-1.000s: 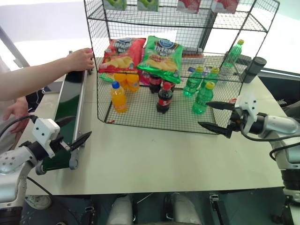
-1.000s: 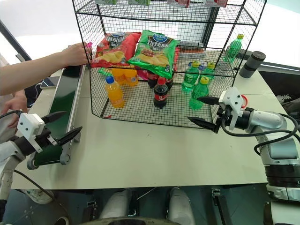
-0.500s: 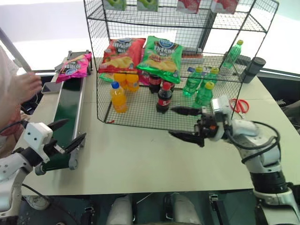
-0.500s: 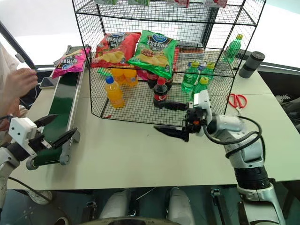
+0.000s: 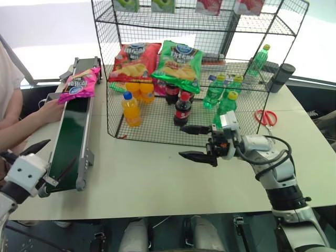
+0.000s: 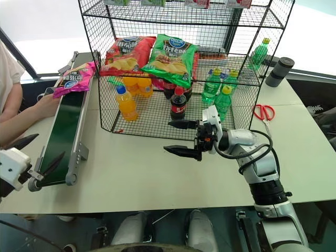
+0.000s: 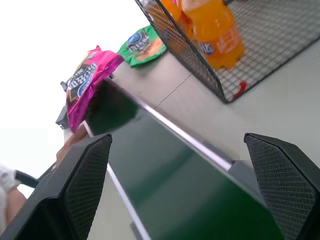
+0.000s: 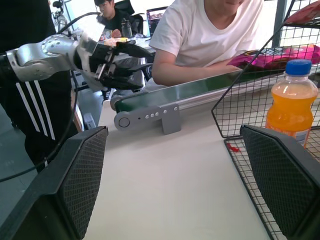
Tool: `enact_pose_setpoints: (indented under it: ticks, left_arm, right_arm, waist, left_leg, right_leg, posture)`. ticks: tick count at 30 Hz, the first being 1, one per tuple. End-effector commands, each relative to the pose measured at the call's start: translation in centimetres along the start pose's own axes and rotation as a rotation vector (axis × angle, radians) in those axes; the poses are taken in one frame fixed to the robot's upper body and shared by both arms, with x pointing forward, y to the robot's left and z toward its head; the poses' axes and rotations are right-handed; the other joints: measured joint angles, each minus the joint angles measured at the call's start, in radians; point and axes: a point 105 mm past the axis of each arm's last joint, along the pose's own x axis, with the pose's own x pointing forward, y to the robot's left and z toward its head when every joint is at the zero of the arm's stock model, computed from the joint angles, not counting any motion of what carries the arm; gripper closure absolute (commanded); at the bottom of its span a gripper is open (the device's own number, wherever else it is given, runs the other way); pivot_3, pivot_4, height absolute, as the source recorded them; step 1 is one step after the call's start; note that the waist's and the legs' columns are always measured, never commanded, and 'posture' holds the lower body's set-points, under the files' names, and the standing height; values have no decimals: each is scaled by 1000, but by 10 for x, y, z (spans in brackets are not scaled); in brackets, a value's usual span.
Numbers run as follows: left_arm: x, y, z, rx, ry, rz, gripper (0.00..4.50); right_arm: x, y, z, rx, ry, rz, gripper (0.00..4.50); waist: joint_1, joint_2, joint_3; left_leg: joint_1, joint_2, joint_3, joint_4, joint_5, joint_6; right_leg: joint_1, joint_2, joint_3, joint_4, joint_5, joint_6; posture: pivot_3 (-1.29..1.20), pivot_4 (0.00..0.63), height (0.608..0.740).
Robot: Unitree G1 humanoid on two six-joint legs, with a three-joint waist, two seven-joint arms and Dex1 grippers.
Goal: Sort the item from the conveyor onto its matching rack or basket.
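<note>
The pink chip bag (image 5: 80,84) lies flat on the far end of the dark green conveyor (image 5: 73,131). It also shows in the left wrist view (image 7: 87,82). The black wire rack (image 5: 157,123) stands on the table to the right of the belt. My left gripper (image 5: 59,153) hovers open and empty beside the belt's near end, far from the bag. My right gripper (image 5: 182,140) points left in front of the rack's lower tier, also open and empty.
A person's hand (image 5: 50,110) rests against the belt's left side, just below the bag. A red chip bag (image 5: 134,60) and a green chip bag (image 5: 178,60) lie on the rack's middle tier, bottles below. Red scissors (image 5: 265,116) and a dark cylinder (image 5: 281,76) sit at the right.
The person set the pink bag on the belt's far end and drew the arm back. My right gripper swung left across the rack's front. My left gripper pulled back and leftward.
</note>
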Motion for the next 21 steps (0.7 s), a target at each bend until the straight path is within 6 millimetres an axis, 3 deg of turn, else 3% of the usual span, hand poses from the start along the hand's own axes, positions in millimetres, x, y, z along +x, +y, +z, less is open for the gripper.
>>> enact_pose_setpoints:
  ticks: [1, 6, 21]
  left_arm:
    - [-9, 19, -9, 195, 70, 103, 0]
    - [-10, 20, -18, 332, 112, 131, 0]
    - [19, 18, -21, 343, 85, 124, 0]
  right_arm:
    - [2, 1, 6, -40, -8, 25, 93]
    - [4, 6, 0, -43, 15, 41, 93]
    - [1, 3, 2, -55, 10, -11, 93]
  waist:
    - [2, 0, 0]
    - [2, 0, 0]
    - [-1, -1, -1]
  left_leg:
    - [0, 0, 0, 0, 0, 0]
    - [-1, 0, 1, 0, 0, 0]
    - [-1, 0, 2, -1, 0, 0]
  right_leg:
    - [-1, 0, 0, 0, 0, 0]
    - [-5, -2, 0, 0, 0, 0]
    - [-5, -4, 0, 1, 0, 0]
  posture:
    - [0, 150, 740]
    - [0, 150, 740]
    - [0, 150, 740]
